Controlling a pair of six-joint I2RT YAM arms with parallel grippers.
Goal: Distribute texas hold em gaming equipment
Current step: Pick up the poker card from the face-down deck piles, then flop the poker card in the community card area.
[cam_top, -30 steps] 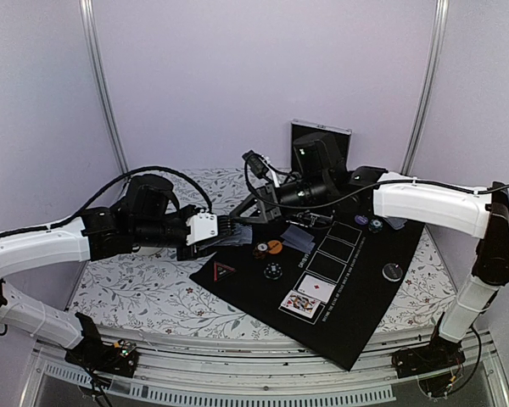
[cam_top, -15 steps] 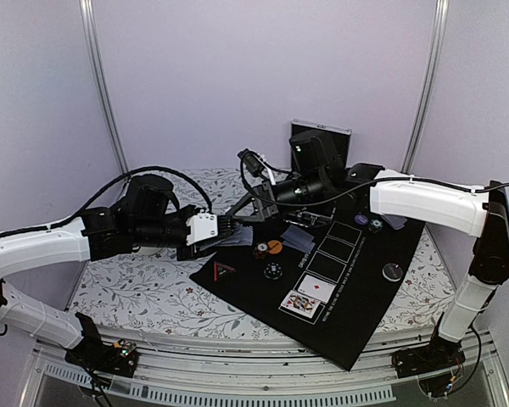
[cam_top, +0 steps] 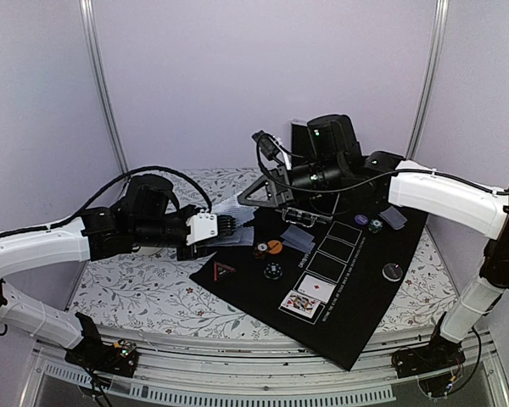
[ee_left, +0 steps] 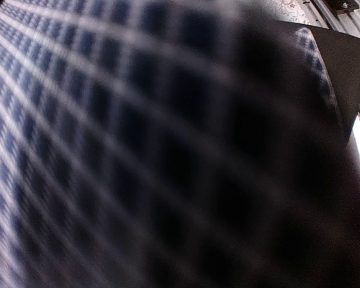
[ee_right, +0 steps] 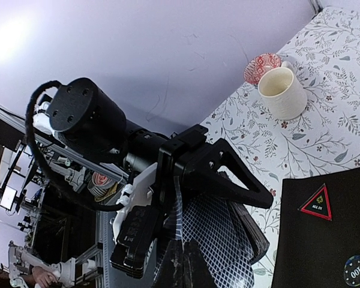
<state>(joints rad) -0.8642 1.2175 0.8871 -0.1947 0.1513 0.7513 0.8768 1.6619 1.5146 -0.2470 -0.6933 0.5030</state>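
My left gripper [cam_top: 229, 227] holds a deck of grey-blue backed cards [ee_right: 253, 231], held above the table's left side. My right gripper [ee_right: 186, 255] is shut on one card [ee_right: 213, 237] fanned out of that deck; in the top view it [cam_top: 249, 202] sits just above and right of the left one. A blurred card back [ee_left: 108, 120] fills the left wrist view. On the black mat [cam_top: 365, 297] lie two face-up cards [cam_top: 309, 297], two face-down cards [cam_top: 299, 240], an orange button [cam_top: 274, 247], striped chips [cam_top: 273, 271] and a black disc [cam_top: 394, 271].
A cream cup [ee_right: 282, 93] and a small red-patterned bowl [ee_right: 261, 67] stand on the floral cloth far left of the mat. A red triangle marker [cam_top: 225, 270] lies on the mat's left corner. More chips [cam_top: 369, 224] and a card [cam_top: 394, 218] lie at its far end.
My right gripper has risen and drawn back to the right from the left gripper, pulling one card partly out of the deck. The left arm has held still.
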